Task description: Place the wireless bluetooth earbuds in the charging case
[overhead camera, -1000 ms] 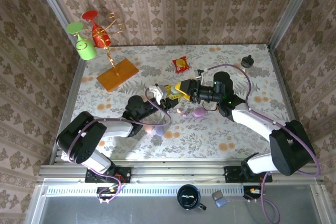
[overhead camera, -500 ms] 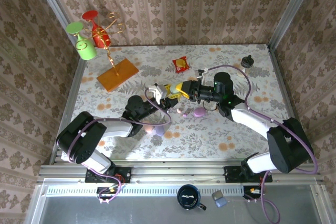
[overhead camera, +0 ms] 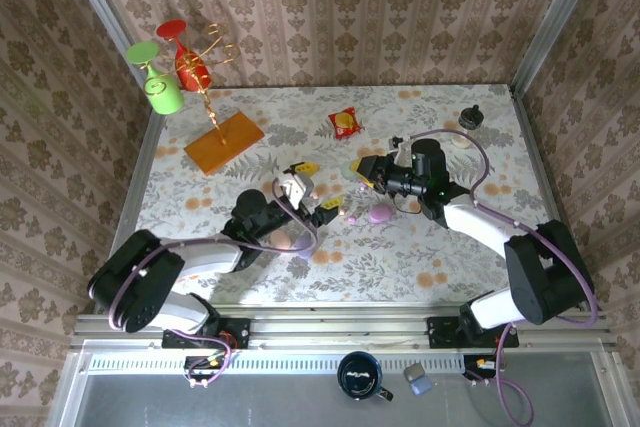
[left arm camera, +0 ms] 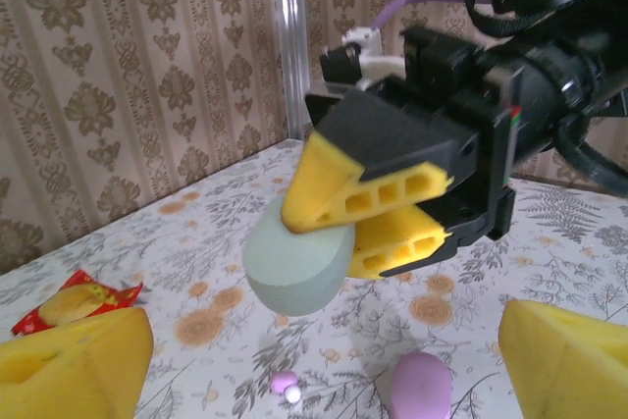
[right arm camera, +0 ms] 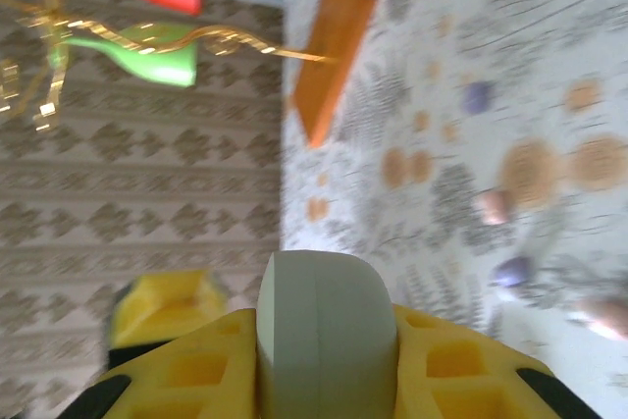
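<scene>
Earbud of tiny pinkish plastic (left arm camera: 287,384) lies on the floral tabletop (left arm camera: 177,252) in the left wrist view, beside a purple egg-shaped case (left arm camera: 422,387). The right gripper (left arm camera: 329,237) pinches a pale green rounded case (left arm camera: 294,277), and the left gripper (left arm camera: 324,350) is spread wide. Right wrist view, blurred: pastel specks (right arm camera: 494,205) beyond that case may be earbuds. Top view: both grippers mid-table.

The pale green case (left arm camera: 294,272) looks smooth, matt plastic; the yellow fingers (left arm camera: 368,198) are dull, webbed plastic. The snack packet (left arm camera: 74,303) shines like foil, and the board (overhead camera: 224,142) looks like plain wood
</scene>
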You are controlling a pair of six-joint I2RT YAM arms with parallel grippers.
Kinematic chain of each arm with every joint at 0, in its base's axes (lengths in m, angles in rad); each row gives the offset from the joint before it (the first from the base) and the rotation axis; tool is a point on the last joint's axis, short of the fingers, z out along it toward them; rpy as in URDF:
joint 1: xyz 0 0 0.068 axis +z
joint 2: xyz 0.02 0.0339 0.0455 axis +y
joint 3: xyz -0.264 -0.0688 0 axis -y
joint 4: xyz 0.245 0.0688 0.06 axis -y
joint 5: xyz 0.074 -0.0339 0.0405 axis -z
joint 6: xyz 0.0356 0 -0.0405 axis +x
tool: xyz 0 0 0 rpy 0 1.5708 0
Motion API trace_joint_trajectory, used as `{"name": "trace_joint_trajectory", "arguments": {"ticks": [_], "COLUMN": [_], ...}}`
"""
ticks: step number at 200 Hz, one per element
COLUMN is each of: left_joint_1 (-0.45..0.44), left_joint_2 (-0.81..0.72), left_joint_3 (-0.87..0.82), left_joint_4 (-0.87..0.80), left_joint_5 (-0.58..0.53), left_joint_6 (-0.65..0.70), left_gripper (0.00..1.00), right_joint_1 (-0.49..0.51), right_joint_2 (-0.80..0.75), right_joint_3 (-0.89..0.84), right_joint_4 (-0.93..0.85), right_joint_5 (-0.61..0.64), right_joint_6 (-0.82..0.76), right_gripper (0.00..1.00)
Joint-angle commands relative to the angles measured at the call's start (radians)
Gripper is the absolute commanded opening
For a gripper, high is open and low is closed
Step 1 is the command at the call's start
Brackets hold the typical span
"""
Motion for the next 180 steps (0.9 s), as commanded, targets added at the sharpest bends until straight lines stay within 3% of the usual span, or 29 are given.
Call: {"name": "trace_joint_trajectory", "arguments": {"ticks": [1, 36, 75, 143, 180], "left_joint_1": [-0.005, -0.05, -0.09, -0.109, -0.11], "left_joint_2": [-0.089, -0.242, -0.336, -0.41, -0.411], "left_joint_3": [-0.031, -0.027, -0.045, -0.004, 0.011], "left_joint_4": [-0.159, -0.462, -0.657, -1.028, -1.143], "left_joint_5": [-0.086, -0.272, -0.506, -0.724, -0.773], "left_joint_6": [0.032, 0.008, -0.167, -0.353, -0.441], "left_gripper": [0.94, 0.98, 0.99, 1.0, 1.0], "right_joint_1": [-0.013, -0.018, -0.02, -0.025, -0.036], "right_joint_2": [0.065, 0.219, 0.414, 0.644, 0.671], "right_joint_3": [0.055, 0.162, 0.316, 0.538, 0.562], "right_joint_4": [-0.147, -0.178, -0.193, -0.295, -0.311], "right_joint_5": [0.123, 0.159, 0.162, 0.213, 0.23], "right_joint_6": [-0.155, -0.224, -0.251, -0.311, -0.329], "right_gripper": [0.2, 0.2, 0.23, 0.28, 0.44]}}
